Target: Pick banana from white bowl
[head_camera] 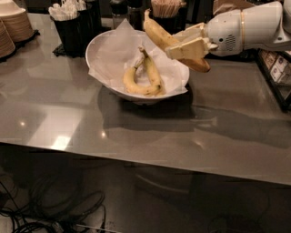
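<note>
My gripper (184,44) reaches in from the right and is shut on the banana (158,33), a long, thick, nearly straight yellow one. It holds the banana in the air above the right rim of the white bowl (103,44), tilted with its stem up to the left. The bowl is wide, glossy and lined with white paper. Two thinner curved bananas (146,77) with joined stems lie inside it.
The bowl stands on a grey reflective counter (68,118). Stacked tan paper bowls (13,27) sit at the far left. Black holders with utensils (72,25) and stirrers (166,10) stand behind the bowl. A shelf (277,73) is at the right edge.
</note>
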### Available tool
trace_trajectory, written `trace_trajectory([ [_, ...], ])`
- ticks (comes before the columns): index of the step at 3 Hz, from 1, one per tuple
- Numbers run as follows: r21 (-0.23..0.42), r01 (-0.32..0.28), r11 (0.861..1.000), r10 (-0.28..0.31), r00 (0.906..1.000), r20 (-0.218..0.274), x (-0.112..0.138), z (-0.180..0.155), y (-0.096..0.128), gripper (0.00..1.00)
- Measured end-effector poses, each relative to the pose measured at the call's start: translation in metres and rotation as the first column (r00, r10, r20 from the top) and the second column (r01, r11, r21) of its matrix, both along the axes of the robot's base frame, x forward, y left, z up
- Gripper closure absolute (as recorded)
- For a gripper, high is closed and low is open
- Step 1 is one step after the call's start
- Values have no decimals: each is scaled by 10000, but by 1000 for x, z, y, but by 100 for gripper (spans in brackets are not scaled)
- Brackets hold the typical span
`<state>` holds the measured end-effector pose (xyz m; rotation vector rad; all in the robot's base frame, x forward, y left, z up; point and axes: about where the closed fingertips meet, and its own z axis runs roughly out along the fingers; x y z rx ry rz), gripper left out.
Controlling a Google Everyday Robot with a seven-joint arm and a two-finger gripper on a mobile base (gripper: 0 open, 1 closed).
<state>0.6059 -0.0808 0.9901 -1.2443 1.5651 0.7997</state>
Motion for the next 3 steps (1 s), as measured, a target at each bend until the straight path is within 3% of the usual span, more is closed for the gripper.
trace_trajectory([
  [2,8,331,9995,-327,9913,-1277,-55,-2,-23,100],
  [3,4,347,9994,-344,9909,-1303,-56,-2,-24,100],
])
